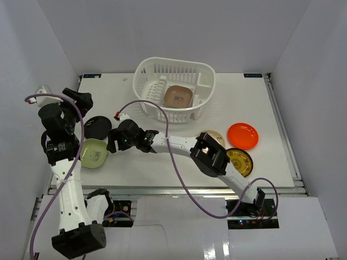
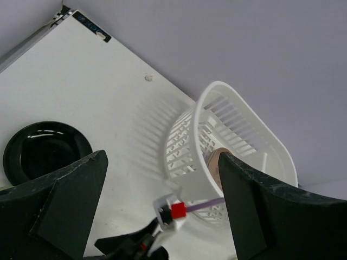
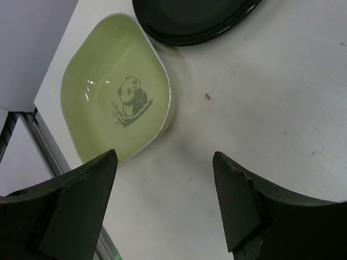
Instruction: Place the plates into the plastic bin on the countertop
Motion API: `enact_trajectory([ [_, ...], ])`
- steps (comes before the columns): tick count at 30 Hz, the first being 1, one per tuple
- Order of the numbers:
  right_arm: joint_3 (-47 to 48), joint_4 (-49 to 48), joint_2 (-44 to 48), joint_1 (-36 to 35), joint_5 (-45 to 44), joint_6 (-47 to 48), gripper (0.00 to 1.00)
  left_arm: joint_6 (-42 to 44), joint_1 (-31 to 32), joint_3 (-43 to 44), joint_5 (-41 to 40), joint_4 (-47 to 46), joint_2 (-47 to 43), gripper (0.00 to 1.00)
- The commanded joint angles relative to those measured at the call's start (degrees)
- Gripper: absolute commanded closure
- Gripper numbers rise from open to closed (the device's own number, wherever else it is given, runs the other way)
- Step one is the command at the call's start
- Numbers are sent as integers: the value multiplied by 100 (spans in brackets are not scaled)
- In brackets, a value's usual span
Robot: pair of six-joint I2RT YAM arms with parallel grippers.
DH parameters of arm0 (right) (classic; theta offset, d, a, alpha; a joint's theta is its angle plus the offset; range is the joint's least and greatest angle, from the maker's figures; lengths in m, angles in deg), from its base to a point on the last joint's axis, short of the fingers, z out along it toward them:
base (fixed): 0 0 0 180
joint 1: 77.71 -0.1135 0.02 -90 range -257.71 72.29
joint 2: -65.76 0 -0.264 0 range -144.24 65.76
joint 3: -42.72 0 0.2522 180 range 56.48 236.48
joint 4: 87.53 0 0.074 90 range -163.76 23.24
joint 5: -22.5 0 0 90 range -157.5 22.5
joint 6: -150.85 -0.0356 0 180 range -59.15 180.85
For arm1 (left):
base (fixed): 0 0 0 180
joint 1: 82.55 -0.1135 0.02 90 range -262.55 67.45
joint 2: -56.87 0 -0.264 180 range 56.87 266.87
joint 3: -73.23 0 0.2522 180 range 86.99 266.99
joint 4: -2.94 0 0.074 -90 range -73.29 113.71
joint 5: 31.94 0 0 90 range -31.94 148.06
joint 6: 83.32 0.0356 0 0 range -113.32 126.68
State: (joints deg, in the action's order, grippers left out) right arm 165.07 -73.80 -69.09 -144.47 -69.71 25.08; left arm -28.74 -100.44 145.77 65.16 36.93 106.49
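Note:
The white plastic bin (image 1: 173, 89) stands at the back of the countertop (image 1: 255, 103) with a brown plate (image 1: 179, 96) inside it. A black plate (image 1: 99, 127) and a green panda plate (image 1: 93, 153) lie at the left. My right gripper (image 1: 113, 142) is open and empty, low over the table beside the green plate (image 3: 116, 108), with the black plate (image 3: 190, 19) just beyond. My left gripper (image 1: 80, 100) is open and empty, raised at the far left. Its view shows the black plate (image 2: 46, 149) and the bin (image 2: 227, 141).
An orange plate (image 1: 242, 135) and an amber plate (image 1: 239, 161) lie at the right. A pale plate (image 1: 212, 136) is partly hidden under my right arm. The green plate sits close to the table's front rail (image 3: 32, 135).

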Motion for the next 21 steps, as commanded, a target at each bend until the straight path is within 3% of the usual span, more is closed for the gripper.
enact_trajectory([
  [1,826,73,-506,23,-147,-685,23,299,110,292,346,315,-128,6],
  [6,1735,320,-1473,23,46,-1229,26,237,242,90,240,298,-94,5],
  [11,1805,-216,-1782,5,169,-1679,46,281,286,-112,126,218,126,5],
  [13,1823,-190,-1773,5,160,-1679,63,351,312,-183,-111,210,170,5],
  [16,1105,-347,-1118,5,-49,-1600,77,387,339,-367,-401,201,196,5],
  [19,-345,-998,-213,5,-287,-1495,90,378,339,-517,-463,148,188,5],
  [21,-1247,-1365,255,5,-402,-1293,92,378,339,-491,-437,166,179,5],
])
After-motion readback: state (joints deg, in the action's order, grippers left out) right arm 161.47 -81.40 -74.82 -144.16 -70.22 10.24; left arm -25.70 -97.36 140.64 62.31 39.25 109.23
